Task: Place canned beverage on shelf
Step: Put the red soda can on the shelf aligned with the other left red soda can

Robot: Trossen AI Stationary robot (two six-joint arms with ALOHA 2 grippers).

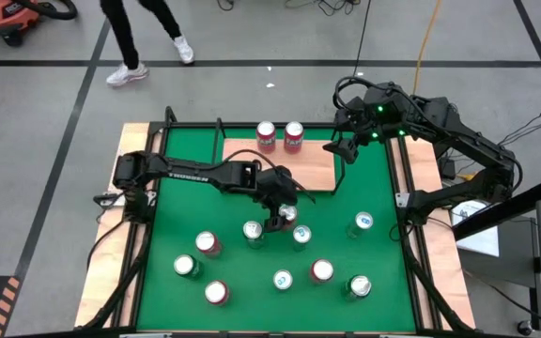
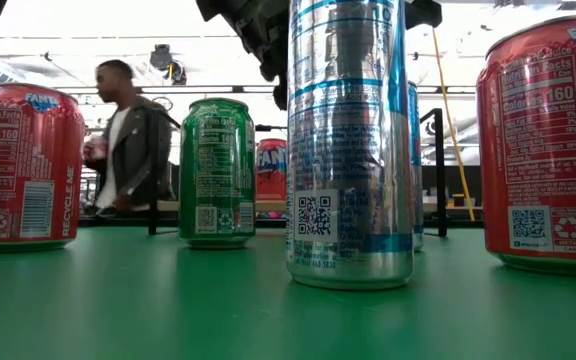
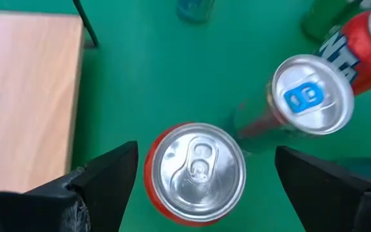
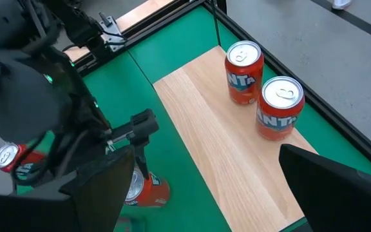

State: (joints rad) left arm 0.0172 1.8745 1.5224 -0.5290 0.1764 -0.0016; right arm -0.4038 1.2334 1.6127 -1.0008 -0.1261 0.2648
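- While the shelf (image 1: 294,161) already holds two red cans at its back edge, there is free board in front.
- Left gripper (image 3: 198,177) hovers open, straddling a red can (image 3: 196,170) on the green mat (image 1: 172,235); judged best to descend centred, avoiding the slim silver can (image 3: 311,95) just beside.
- Right gripper (image 4: 198,187), open, waits over the shelf.

Shelf (image 1: 280,167): front bare; two red cans (image 1: 280,136) crowd the back rail. Slim silver can (image 3: 311,103) flanks the left gripper (image 3: 201,174).
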